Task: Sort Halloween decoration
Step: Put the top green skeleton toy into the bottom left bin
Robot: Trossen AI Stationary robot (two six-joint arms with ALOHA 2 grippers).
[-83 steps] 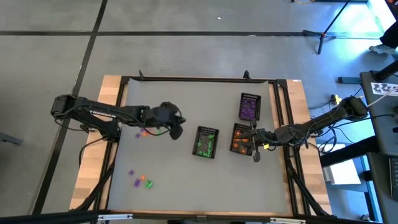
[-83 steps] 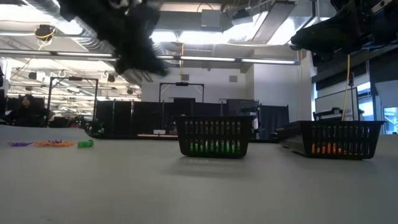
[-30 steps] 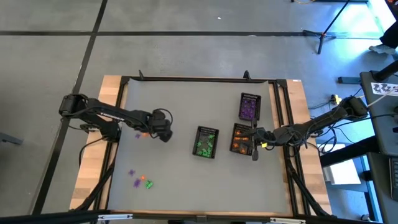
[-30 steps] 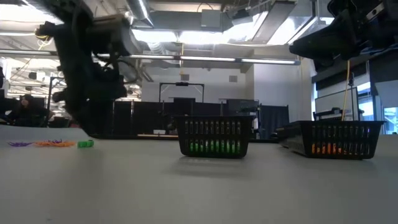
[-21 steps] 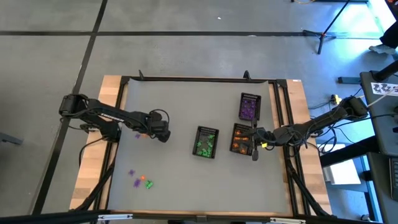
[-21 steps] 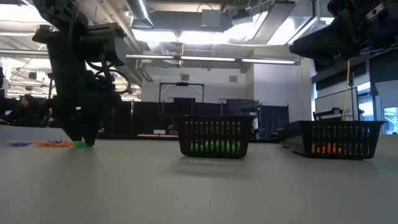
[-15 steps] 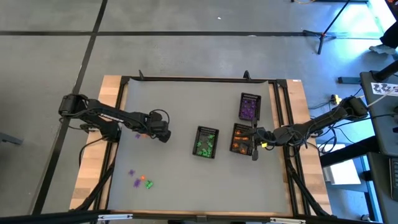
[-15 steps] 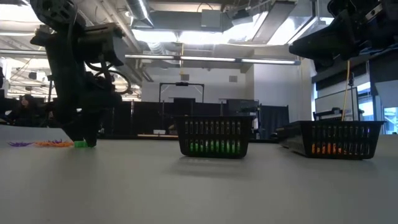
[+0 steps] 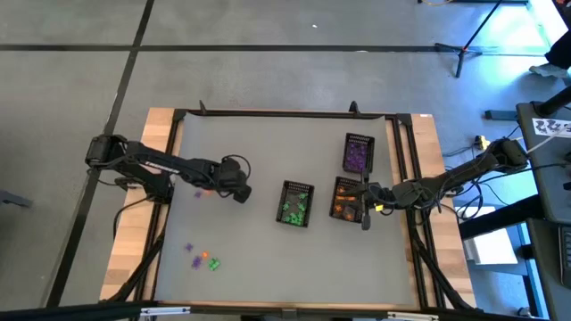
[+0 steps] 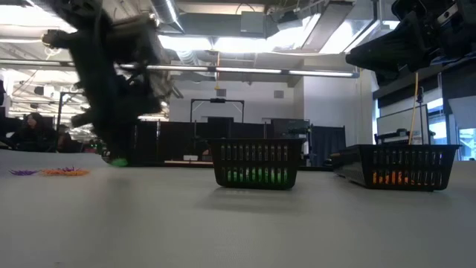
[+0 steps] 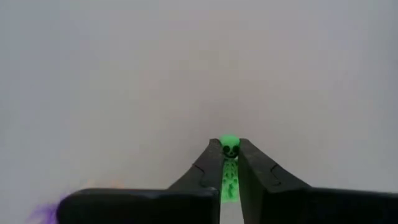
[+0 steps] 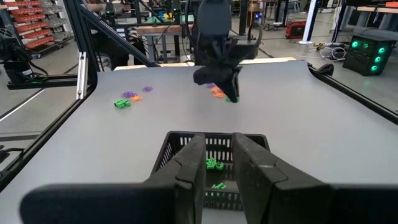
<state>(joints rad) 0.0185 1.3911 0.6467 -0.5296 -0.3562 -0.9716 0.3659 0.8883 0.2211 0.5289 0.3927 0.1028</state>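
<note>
Fingers of your left gripper (image 11: 229,163) are clamping a small green skeleton trinket (image 11: 229,152) between their tips, with its round head poking out just past them. In the high view that gripper (image 9: 241,191) is sitting over the bare grey table (image 9: 259,259), left of the middle basket, and in the low view it is hanging just clear of the surface with a spot of green (image 10: 117,161) showing at its tip.

Just behind it you are looking at loose orange pieces (image 9: 205,189) with a purple one beside them; the low view shows these as a purple trinket (image 10: 23,172) and an orange cluster (image 10: 64,171) lying flat. Nearer the front left, a second small group (image 9: 202,259) of purple, orange and green bits is lying well apart from the arm.

Three black mesh baskets are standing right of centre: the green-filled basket (image 9: 295,203), the orange-filled basket (image 9: 346,200) just beside it, and the purple-filled basket (image 9: 358,153) behind that one.

Your right gripper (image 12: 217,167) is waiting at the orange basket's right edge, its fingers standing slightly apart and holding nothing.
</note>
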